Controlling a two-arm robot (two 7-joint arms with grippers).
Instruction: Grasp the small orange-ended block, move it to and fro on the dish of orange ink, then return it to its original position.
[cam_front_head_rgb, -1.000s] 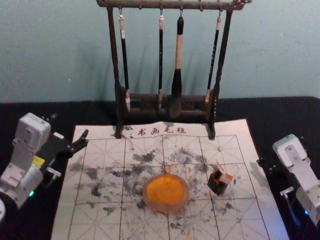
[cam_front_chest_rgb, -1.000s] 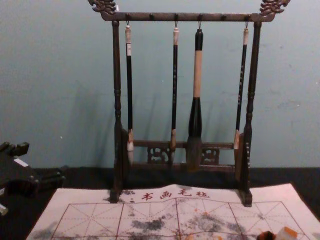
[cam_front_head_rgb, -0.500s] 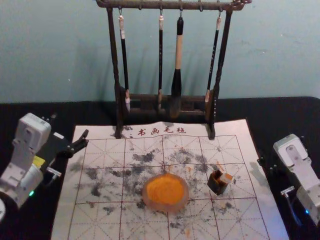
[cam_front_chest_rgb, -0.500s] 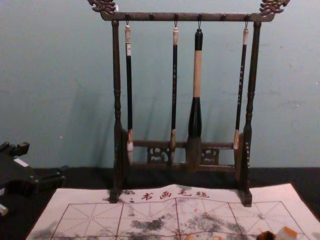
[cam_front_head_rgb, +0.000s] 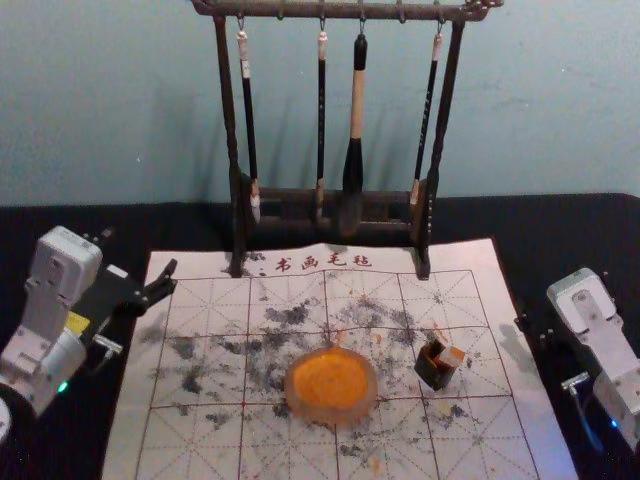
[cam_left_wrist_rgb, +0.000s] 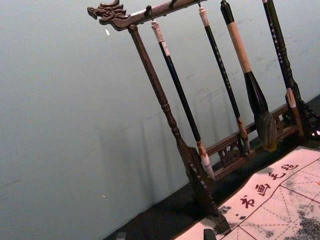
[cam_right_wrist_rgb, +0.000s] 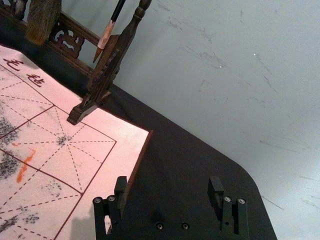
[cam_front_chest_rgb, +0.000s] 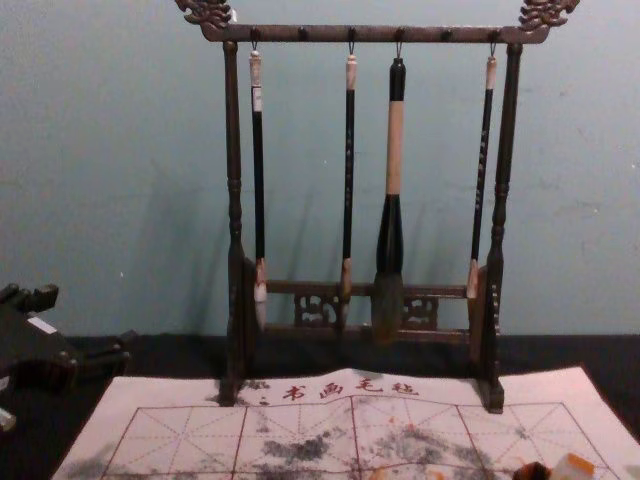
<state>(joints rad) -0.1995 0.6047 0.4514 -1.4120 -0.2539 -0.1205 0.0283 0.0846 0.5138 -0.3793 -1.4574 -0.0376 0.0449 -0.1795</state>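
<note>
The small orange-ended block (cam_front_head_rgb: 453, 356) sits tilted at the mouth of a small dark box (cam_front_head_rgb: 435, 373), on the side toward the tabletop's right edge. The dish of orange ink (cam_front_head_rgb: 331, 386) lies flat to the left of the box, a little gap between them. Both are on a pale felt mat (cam_front_head_rgb: 205, 440), ruled in reddish lines and blotched with grey and a few orange streaks, spread over the black tabletop (cam_front_head_rgb: 560, 225). Toward the far edge a dark wooden rack (cam_front_head_rgb: 238, 225) stands upright, its feet on the mat and four brushes (cam_front_head_rgb: 356, 140) dangling from it. Behind runs a plain bluish wall (cam_front_head_rgb: 110, 90), scuffed here and there. The left tool (cam_front_head_rgb: 138, 252) hangs toward the tabletop's left edge, spread wide around nothing. The right tool (cam_front_head_rgb: 543, 318) hangs toward the right edge, also well apart and holding nothing.
</note>
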